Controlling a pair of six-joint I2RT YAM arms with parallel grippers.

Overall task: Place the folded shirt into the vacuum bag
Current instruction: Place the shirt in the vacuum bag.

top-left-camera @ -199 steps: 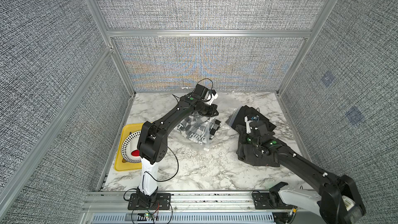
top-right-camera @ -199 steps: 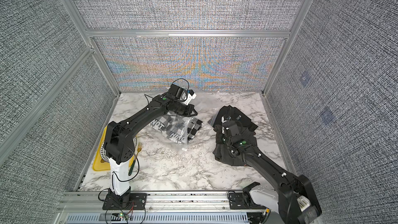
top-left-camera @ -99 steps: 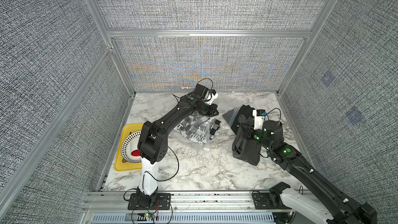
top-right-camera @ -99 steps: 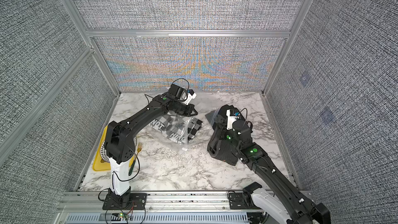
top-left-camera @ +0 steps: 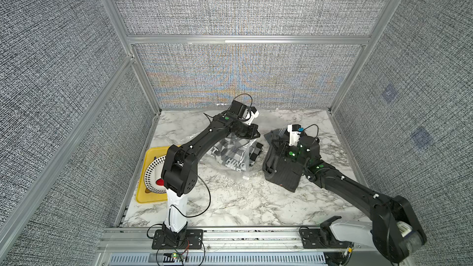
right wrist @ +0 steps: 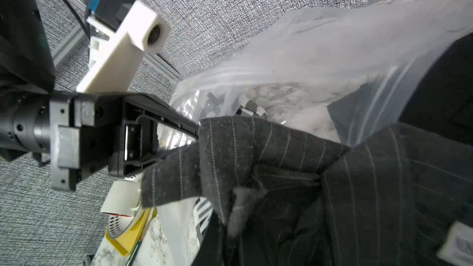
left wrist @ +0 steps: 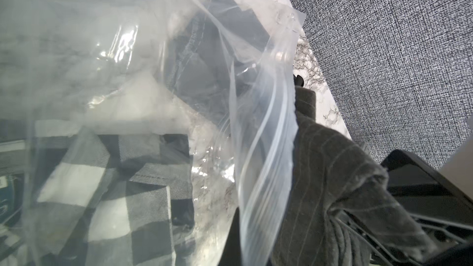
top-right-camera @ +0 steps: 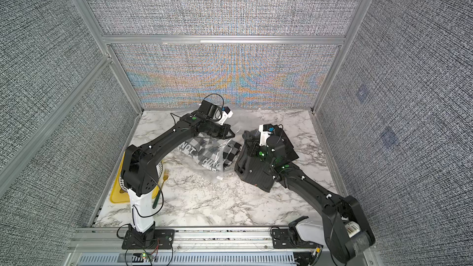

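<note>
Though crinkled, clear vacuum bag

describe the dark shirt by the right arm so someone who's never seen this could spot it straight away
On the marble table, follow the right arm to the dark heap at its tip, beside the clear vacuum bag. That is the charcoal shirt: fine pale pinstripes, unlike the bold black-and-white checked garment inside the bag.
</note>
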